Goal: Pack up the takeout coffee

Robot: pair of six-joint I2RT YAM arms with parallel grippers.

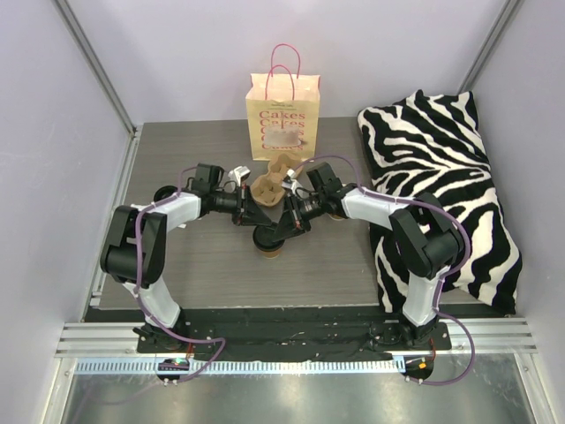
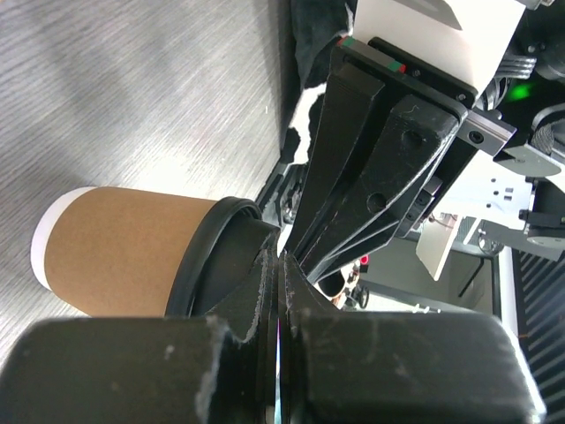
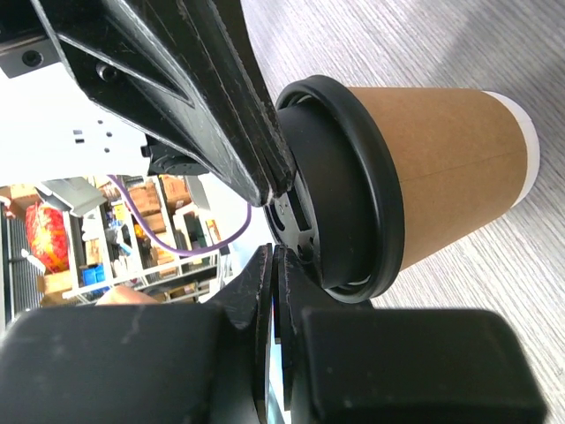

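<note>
**Overhead view.** Both arms are reaching inward over the middle of the grey table [image 1: 203, 265], and their claws are meeting above a coffee cup [image 1: 270, 245]. The cup has a brown sleeve, a white base and a black lid [image 3: 340, 185]. It is sitting near the table's centre, directly below the two sets of fingertips. Whether it is standing square on the surface or leaning, I cannot tell from here.

**Left wrist view.** The left gripper [image 2: 279, 283] is showing its two fingers pressed flat against each other, with nothing between them. The tips are lying just beside the rim of the lid. The other arm's fingers are slanting in from the upper right toward the same spot.

**Right wrist view.** The right gripper [image 3: 272, 265] is likewise drawn together, with only a hairline seam showing between the fingers. It is gripping nothing that I can make out. Its tips are sitting against, or just off, the top face of the lid.

**Surroundings.** A moulded brown cup carrier [image 1: 272, 184] is lying just behind the claws. It is sitting between them and a cream paper bag [image 1: 282, 115] printed "Cakes", which is standing upright with pink handles at the far edge. A zebra-print pillow [image 1: 441, 185] is resting along the right side.
</note>
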